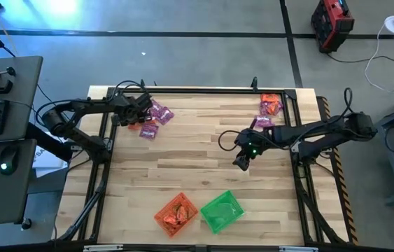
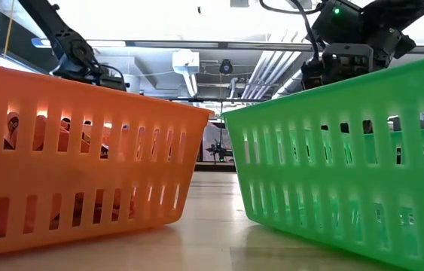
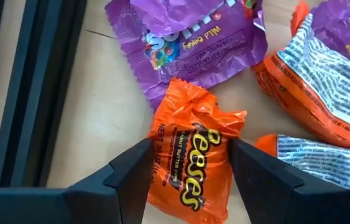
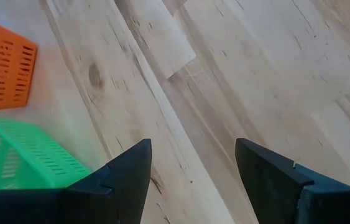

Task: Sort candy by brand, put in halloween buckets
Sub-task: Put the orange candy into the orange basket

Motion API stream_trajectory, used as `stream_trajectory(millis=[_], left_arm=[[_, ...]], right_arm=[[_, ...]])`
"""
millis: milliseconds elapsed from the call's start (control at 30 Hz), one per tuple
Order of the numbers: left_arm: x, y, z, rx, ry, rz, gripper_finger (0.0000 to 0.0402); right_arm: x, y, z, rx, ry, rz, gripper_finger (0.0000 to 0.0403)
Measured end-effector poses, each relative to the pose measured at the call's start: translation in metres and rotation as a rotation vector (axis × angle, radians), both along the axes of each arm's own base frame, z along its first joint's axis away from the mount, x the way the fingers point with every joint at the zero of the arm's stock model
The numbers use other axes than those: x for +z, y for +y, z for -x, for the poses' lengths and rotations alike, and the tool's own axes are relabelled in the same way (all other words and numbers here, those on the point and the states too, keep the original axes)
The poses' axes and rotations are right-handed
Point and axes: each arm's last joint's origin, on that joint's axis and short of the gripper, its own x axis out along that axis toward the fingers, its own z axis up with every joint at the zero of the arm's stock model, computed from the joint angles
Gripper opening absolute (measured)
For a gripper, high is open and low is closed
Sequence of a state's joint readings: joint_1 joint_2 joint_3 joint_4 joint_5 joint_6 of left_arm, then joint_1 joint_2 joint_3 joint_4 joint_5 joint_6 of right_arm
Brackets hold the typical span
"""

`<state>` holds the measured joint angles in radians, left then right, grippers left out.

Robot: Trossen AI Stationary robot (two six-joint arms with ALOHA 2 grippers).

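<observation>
Candy lies in a pile (image 1: pixel 151 119) at the table's far left: purple packets (image 3: pixel 187 37) and orange ones. My left gripper (image 3: pixel 190 180) is down over this pile, open, its fingers on either side of an orange packet (image 3: pixel 193 143) that lies flat on the wood. A second pile of candy (image 1: pixel 268 108) lies at the far right. My right gripper (image 1: pixel 242 162) hangs open over bare wood right of centre, with nothing between its fingers (image 4: pixel 193 180). The orange bucket (image 1: pixel 177 213), with orange packets in it, and the green bucket (image 1: pixel 222 210) stand side by side at the near edge. My left gripper comes from above, slanting down, with one finger (image 3: pixel 134 177) at each long side of the orange packet (image 3: pixel 162 134). I cannot tell whether the fingers touch it. The packet lies flat on the table.
A black frame rail (image 3: pixel 32 87) runs along the table's left edge, close beside the left pile. Bare wood (image 1: pixel 183 157) stretches between the piles and the buckets. In the low view both buckets (image 2: pixel 83 150) (image 2: pixel 347 150) fill the foreground.
</observation>
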<state>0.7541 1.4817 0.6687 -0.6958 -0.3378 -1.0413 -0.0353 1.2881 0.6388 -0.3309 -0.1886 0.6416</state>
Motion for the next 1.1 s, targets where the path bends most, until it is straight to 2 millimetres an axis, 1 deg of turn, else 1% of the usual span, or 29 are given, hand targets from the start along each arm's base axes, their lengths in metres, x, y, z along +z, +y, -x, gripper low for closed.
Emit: stream_trajectory(millis=[67, 133, 233, 300, 333, 367, 433, 567, 633, 767, 867, 933, 1000, 1100], left_arm=[[-0.001, -0.001, 0.001, -0.004, 0.004, 0.003, 0.0187], [-0.002, -0.002, 0.001, -0.008, 0.008, 0.007, 0.0156], [0.001, -0.005, 0.001, -0.020, -0.005, 0.006, 0.0083], [0.007, -0.007, 0.001, -0.037, -0.040, 0.000, 0.0030], [0.011, -0.008, 0.001, -0.045, -0.055, -0.012, 0.0017], [0.016, -0.008, 0.002, -0.049, -0.071, -0.029, 0.0013], [0.027, -0.011, 0.006, -0.047, -0.102, -0.068, 0.0019], [0.051, -0.023, 0.017, -0.055, -0.163, -0.120, 0.0012], [0.064, -0.032, 0.022, -0.080, -0.231, -0.136, 0.0005], [0.090, -0.056, 0.025, -0.202, -0.470, -0.147, 0.0006], [0.107, -0.076, 0.020, -0.342, -0.682, -0.138, 0.0007], [0.118, -0.090, 0.012, -0.437, -0.842, -0.109, 0.0006], [0.129, -0.105, 0.002, -0.543, -0.984, -0.080, 0.0006], [0.136, -0.133, -0.016, -0.698, -1.115, -0.007, 0.0006]], right_arm=[[0.000, 0.000, 0.000, -0.013, 0.002, -0.005, 0.0224], [0.000, 0.000, 0.000, -0.015, 0.001, -0.005, 0.0224], [0.000, 0.000, 0.000, -0.026, 0.001, -0.012, 0.0224], [0.000, 0.000, 0.000, -0.033, 0.001, -0.017, 0.0224], [0.000, 0.000, -0.001, -0.034, 0.000, -0.018, 0.0224], [0.000, 0.000, -0.001, -0.034, -0.001, -0.018, 0.0224], [0.001, 0.000, -0.001, -0.033, -0.001, -0.019, 0.0224], [0.003, 0.001, -0.002, 0.011, -0.011, -0.049, 0.0224], [0.009, 0.002, -0.005, 0.044, -0.035, -0.049, 0.0224], [0.031, 0.002, -0.014, 0.115, -0.127, -0.003, 0.0224], [0.051, 0.001, -0.021, 0.166, -0.204, 0.050, 0.0224], [0.063, 0.001, -0.025, 0.194, -0.248, 0.082, 0.0224], [0.072, 0.001, -0.028, 0.208, -0.281, 0.099, 0.0224], [0.081, 0.001, -0.031, 0.213, -0.308, 0.096, 0.0224]])
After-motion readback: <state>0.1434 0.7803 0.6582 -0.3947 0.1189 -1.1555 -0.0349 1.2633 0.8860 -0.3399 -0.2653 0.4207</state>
